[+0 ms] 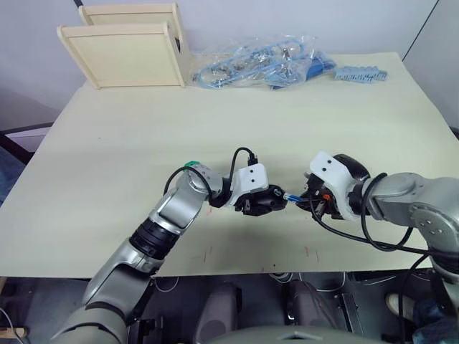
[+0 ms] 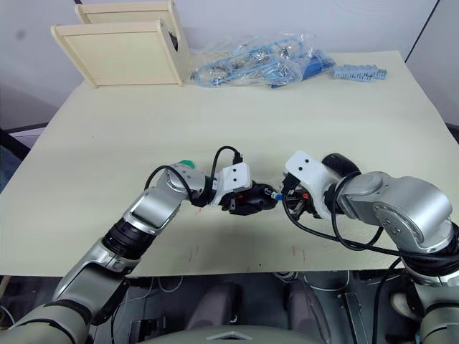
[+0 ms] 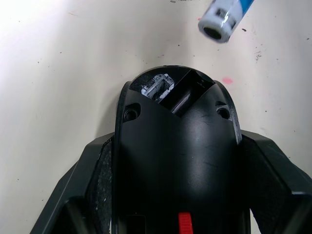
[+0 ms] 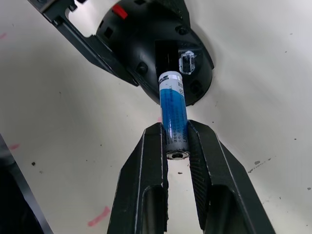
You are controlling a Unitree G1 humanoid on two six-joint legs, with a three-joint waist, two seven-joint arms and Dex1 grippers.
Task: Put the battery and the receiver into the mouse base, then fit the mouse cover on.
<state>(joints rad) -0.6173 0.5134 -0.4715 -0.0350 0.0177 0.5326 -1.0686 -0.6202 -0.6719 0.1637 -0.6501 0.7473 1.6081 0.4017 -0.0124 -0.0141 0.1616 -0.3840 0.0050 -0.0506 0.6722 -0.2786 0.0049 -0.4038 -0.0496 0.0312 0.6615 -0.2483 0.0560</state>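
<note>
You were at the battery step: left gripper (image 3: 175, 204) clenched the mouse base (image 3: 178, 146), right gripper (image 4: 176, 146) pinched the battery (image 4: 173, 112); next, line it up with the compartment.

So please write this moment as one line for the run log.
left gripper: holds black oval mouse base | right gripper: holds blue cylinder battery | battery tip at open compartment, not seated
</note>
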